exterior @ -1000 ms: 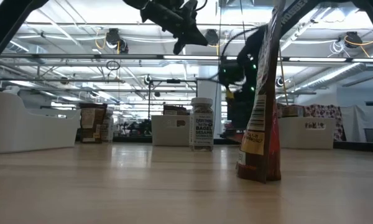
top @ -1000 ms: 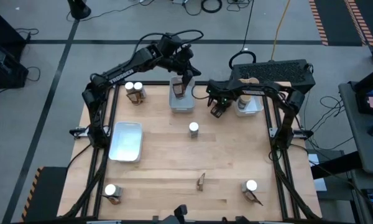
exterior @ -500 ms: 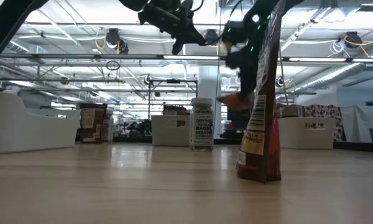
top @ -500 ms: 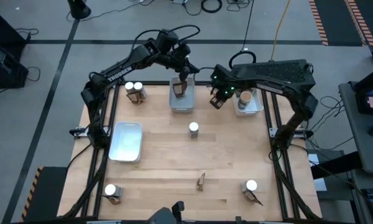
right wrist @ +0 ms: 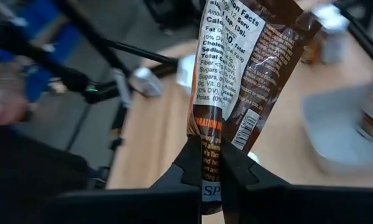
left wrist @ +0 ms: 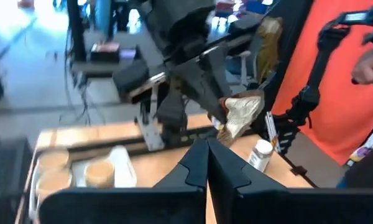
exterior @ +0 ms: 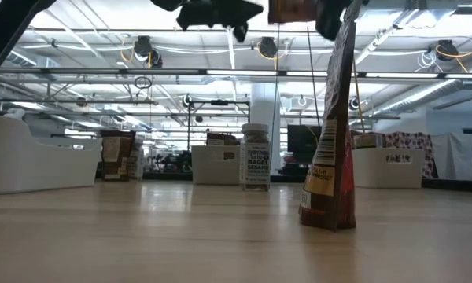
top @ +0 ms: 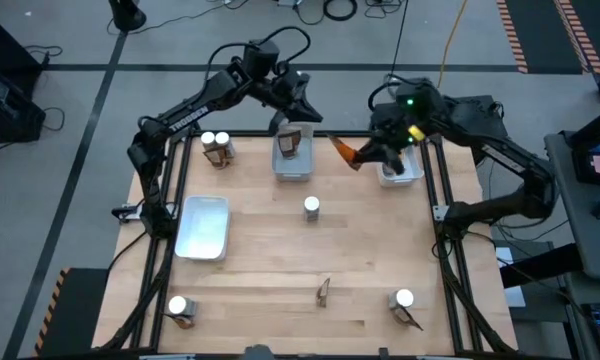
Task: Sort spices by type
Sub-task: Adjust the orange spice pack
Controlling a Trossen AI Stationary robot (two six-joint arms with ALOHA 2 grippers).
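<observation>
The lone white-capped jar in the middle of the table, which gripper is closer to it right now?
Right, narrowly. The right gripper, shut on a brown packet, hangs beyond the jar. The left gripper is farther back, above the rear tray.

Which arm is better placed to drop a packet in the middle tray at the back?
Right: its gripper holds a packet beside that tray. The left gripper is shut, empty.
</observation>
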